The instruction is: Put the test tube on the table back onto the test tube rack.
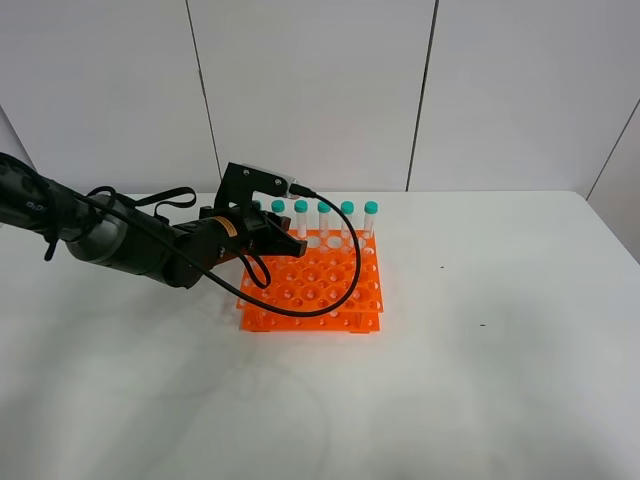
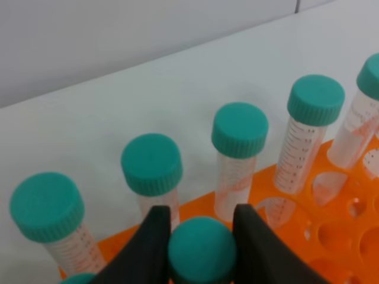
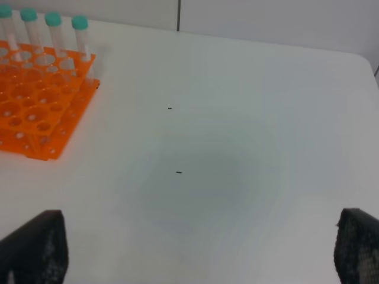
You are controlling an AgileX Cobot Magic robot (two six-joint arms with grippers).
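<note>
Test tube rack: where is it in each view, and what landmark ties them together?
Exterior high: the test tube rack sits centre, left gripper over its back-left part.
Left wrist: orange edge along the bottom right.
Right wrist: upper-left corner.
Shared landmark: the back row of teal-capped tubes.

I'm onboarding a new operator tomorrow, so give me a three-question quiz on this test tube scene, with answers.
1. True or false: the left gripper is closed around the teal cap of a test tube.
2. Multiple choice: where do the tubes already standing in the test tube rack sit? A) along its far row B) along its near row C) scattered across the middle
3. Fill in: the right gripper hangs open over the bare ______.

Key: 1 true; 2 A; 3 table.
</note>
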